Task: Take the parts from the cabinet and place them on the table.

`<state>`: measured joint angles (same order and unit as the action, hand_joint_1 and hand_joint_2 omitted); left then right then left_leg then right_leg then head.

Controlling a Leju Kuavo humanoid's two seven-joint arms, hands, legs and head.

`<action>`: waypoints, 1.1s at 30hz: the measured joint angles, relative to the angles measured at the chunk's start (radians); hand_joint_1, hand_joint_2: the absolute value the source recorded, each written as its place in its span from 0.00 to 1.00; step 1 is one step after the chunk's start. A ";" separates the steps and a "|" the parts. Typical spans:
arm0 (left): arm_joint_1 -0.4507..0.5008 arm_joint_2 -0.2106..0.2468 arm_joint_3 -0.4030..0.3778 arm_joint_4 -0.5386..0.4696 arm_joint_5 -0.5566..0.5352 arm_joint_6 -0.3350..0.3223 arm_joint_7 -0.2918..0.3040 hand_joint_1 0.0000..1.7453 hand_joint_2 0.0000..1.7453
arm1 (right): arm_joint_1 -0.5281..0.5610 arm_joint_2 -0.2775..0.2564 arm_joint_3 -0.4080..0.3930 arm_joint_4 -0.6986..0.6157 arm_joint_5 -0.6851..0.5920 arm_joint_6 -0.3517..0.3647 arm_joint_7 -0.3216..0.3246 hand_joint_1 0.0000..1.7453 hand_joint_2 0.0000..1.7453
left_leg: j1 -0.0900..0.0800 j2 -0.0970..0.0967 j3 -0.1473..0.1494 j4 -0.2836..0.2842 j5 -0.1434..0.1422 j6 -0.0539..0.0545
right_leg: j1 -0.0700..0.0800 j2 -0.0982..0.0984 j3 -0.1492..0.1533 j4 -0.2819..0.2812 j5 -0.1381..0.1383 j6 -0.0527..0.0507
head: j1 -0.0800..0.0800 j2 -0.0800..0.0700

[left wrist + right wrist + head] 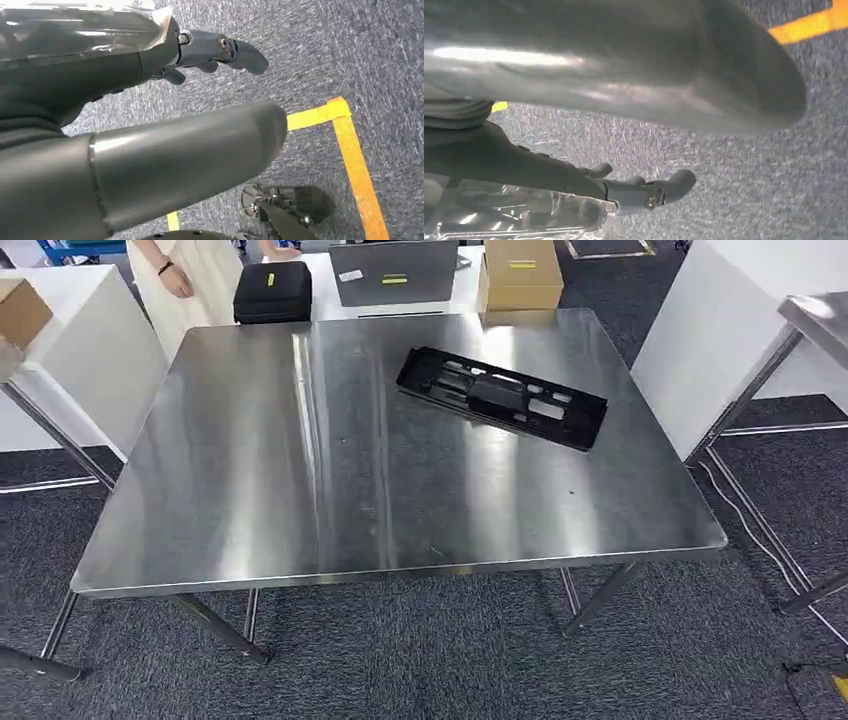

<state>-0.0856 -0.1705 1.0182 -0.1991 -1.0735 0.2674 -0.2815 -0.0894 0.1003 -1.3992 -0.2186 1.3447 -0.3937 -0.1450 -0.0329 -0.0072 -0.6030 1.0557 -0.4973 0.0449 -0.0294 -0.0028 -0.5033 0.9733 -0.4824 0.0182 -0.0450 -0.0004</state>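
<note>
A long black plastic part (503, 397) with several cut-outs lies flat on the steel table (300, 490), towards its far right. My left hand (165, 125) hangs beside my body over grey carpet, its thick thumb and dark fingers (235, 50) apart and nothing in its grasp. My right hand (614, 145) hangs the same way above the carpet, fingers (664, 187) stretched out and holding nothing.
Beyond the steel table a white table carries a black case (272, 290), a grey laptop (393, 272) and a cardboard box (520, 273). A person (185, 275) stands at the back left. A second steel table (815, 315) stands at the right. Yellow tape (355, 160) marks the carpet.
</note>
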 joint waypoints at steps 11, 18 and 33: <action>0.001 0.002 0.006 0.000 0.029 0.006 -0.011 0.00 0.00 | -0.004 0.000 0.033 0.003 0.034 0.014 0.012 0.00 0.00 | 0.055 -0.007 0.083 -0.046 -0.008 -0.044 | -0.003 -0.002 -0.050 0.021 0.032 0.032 | 0.001 0.000; 0.000 0.003 0.006 0.000 0.024 0.005 -0.011 0.00 0.00 | -0.002 0.002 0.035 0.003 0.030 0.010 0.019 0.00 0.00 | 0.040 0.008 0.036 -0.068 0.051 0.022 | -0.001 0.001 -0.159 0.274 -0.127 0.022 | 0.010 0.000; 0.004 0.005 0.010 0.000 0.025 0.000 -0.016 0.00 0.00 | -0.004 -0.001 0.047 0.004 0.027 0.006 0.018 0.00 0.00 | 0.043 0.003 -0.093 0.179 -0.097 -0.042 | -0.005 -0.006 0.009 -0.007 -0.010 -0.012 | -0.003 0.000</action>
<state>-0.0815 -0.1659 1.0285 -0.1987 -1.0487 0.2678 -0.2976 -0.0937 0.0996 -1.3523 -0.2148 1.3718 -0.3872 -0.1274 0.0103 -0.0039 -0.6962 1.2347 -0.5948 0.0030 -0.0342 -0.0084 -0.4939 0.9659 -0.4926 0.0059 -0.0485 -0.0004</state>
